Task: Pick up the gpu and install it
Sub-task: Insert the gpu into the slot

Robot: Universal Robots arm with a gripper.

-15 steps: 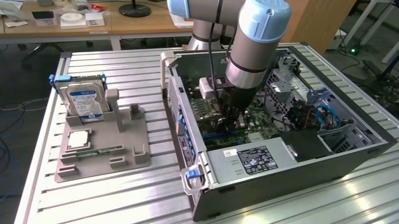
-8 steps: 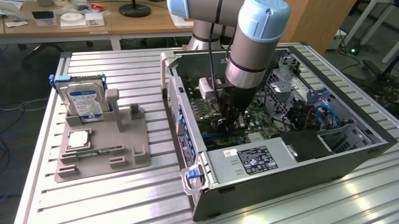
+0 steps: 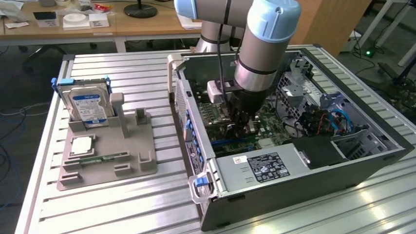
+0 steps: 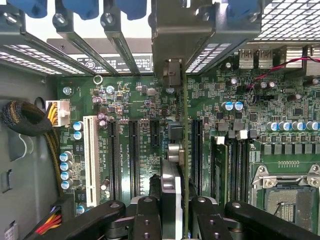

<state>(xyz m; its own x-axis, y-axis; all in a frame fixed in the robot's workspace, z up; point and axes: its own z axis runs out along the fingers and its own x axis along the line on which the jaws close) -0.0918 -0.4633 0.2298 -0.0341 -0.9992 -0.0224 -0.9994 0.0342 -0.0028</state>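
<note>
One card is in my pincer (image 4: 176, 220): I am clenched on the gpu (image 4: 185, 150), holding it edge-on and upright inside the open computer case (image 3: 364, 161), low over the motherboard (image 4: 220, 100), so the installing step is in hand. Its thin green edge runs between two long dark expansion slots (image 4: 197, 150), seemingly just beside one; I cannot tell whether it touches yet. Seating it, I judge, calls for squaring the edge with that slot and the metal bracket (image 4: 172, 72) with the rear opening. Farther left on the surface (image 3: 130, 209), well apart, the grey holder (image 3: 107, 161) keeps the hard drive (image 3: 87, 107).
</note>
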